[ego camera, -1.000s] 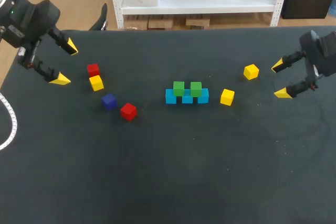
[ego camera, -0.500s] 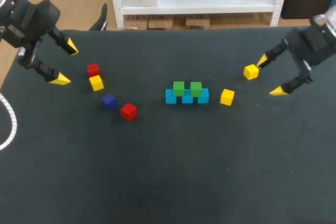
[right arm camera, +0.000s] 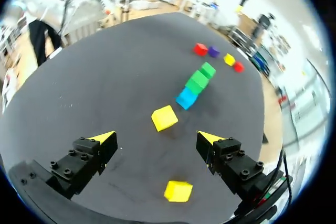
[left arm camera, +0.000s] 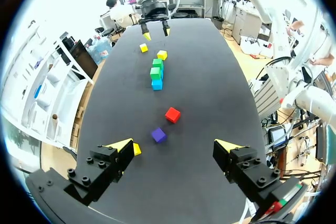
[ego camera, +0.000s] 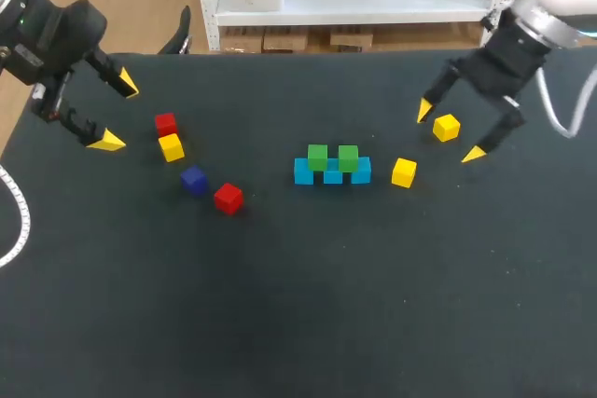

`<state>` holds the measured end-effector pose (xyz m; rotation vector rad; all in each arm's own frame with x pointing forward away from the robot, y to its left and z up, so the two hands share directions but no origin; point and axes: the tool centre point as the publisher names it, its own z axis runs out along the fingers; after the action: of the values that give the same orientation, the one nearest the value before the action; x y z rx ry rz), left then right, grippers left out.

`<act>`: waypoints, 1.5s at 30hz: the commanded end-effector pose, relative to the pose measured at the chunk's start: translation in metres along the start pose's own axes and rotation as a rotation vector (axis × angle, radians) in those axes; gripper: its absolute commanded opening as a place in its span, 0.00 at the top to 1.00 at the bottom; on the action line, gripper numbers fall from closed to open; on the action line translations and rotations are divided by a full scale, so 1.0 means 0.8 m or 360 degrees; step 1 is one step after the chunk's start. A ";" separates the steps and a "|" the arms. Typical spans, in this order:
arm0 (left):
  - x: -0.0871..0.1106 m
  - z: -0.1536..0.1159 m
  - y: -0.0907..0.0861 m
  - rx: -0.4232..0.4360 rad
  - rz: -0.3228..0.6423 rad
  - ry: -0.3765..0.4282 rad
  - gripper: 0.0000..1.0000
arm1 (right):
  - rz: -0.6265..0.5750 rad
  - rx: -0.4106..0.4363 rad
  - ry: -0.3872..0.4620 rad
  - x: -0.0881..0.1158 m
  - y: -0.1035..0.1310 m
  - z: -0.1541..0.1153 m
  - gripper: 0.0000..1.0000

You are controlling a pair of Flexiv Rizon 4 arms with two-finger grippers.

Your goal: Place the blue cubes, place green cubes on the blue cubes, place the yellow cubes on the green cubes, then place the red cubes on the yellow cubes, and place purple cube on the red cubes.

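Yellow cube (ego camera: 446, 128), toward the table's far right corner: lies between the tips of the right gripper (ego camera: 449, 132), fingers spread wide, not touching it. Second yellow cube (ego camera: 403, 172): just beside the blue cubes (ego camera: 303, 172). Left gripper (ego camera: 118, 114): wide open, well apart.

Right tool (ego camera: 449, 132) now over yellow cube (ego camera: 446, 127).

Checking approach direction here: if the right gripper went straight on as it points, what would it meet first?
Probably the yellow cube beside the blue cubes, just ahead of the open right gripper; the other yellow cube lies under it. Depth is unclear.
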<state>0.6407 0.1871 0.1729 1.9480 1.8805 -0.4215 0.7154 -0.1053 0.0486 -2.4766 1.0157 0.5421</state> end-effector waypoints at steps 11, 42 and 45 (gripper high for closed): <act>0.001 0.000 0.001 0.0000 0.0003 -0.0004 0.00 | -0.0763 -0.0474 0.0134 -0.008 -0.013 0.018 0.00; 0.001 0.000 0.001 0.0000 0.0003 -0.0004 0.00 | -0.0725 -0.0445 0.0131 -0.001 -0.021 0.069 0.00; 0.001 0.000 0.001 0.0000 0.0003 -0.0004 0.00 | -0.0702 -0.0457 0.0137 0.002 -0.021 0.073 0.00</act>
<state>0.6408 0.1871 0.1729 1.9479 1.8809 -0.4218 0.7120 -0.0697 0.0055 -2.8738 0.4087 0.4489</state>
